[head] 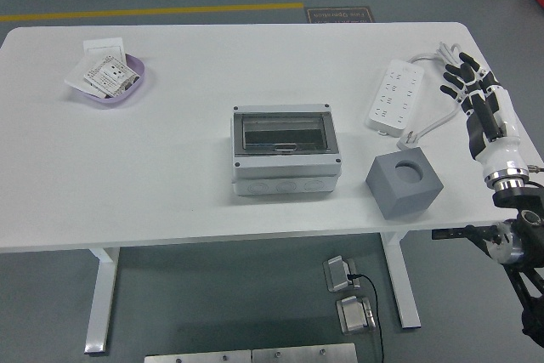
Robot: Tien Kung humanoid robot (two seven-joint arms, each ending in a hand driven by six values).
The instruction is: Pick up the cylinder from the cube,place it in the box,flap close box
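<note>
The head view shows a white rectangular table [170, 176] with a grey plastic box with a dark see-through flap lid [285, 150] near its middle; the lid lies flat and shut. Just right of the box and slightly nearer the table's front edge sits a grey cube with a round socket in its top face [405, 183]; the socket holds nothing, and the cylinder is nowhere in sight, so I cannot tell where it is. Further right of the box and behind the cube lies a white power strip [395, 95], its cable curling toward the table's right edge. Far left of the box rests a shallow lilac bowl holding paper packets [109, 79]. The right hand [478, 95] hovers at the table's right edge, well right of the box, fingers [453, 74] spread and grasping nothing
</note>
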